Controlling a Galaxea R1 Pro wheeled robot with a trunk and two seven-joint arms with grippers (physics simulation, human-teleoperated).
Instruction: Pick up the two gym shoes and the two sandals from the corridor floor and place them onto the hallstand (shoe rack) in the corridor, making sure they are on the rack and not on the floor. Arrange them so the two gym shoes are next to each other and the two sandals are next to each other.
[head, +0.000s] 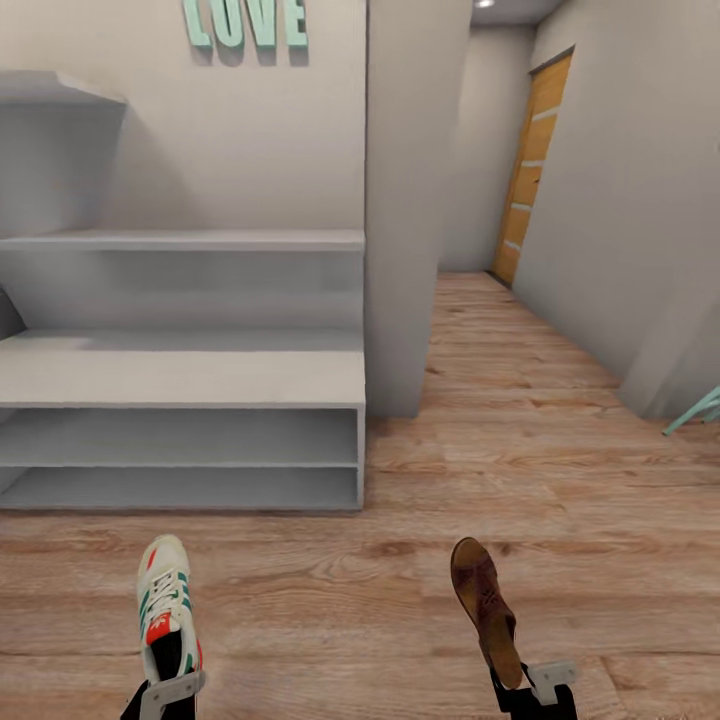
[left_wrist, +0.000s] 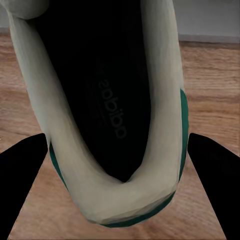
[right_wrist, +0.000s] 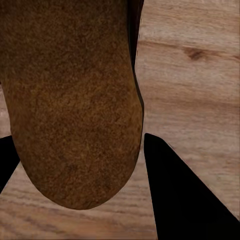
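From the head view, the robot stands before the hallstand (head: 180, 375), whose bench top and two lower shelf rows carry no shoes yet. The left gripper (head: 170, 690) holds one gym shoe (head: 164, 605) by its heel end, and the right gripper (head: 535, 685) holds one sandal (head: 484, 605) by its back end. Both shoes stretch away from the robot, over the corridor floor (head: 520, 470). The long axis of the gym shoe runs almost straight forward, toe toward the rack. The sandal's front end leans a little to the left. I think each is gripped at the heel so that the toe can go first onto the bench.

In the left wrist view, the gym shoe (left_wrist: 112, 100) is seen from its heel, with the dark opening facing the camera. The two dark fingers (left_wrist: 22, 185) stand on both sides of the heel; whether they press it I cannot tell exactly, but they seem closed on it.

In the right wrist view, the sandal (right_wrist: 70, 100) shows a brown grained face. One finger (right_wrist: 180, 195) lies just beside its edge, so the grip appears narrow around the sandal.
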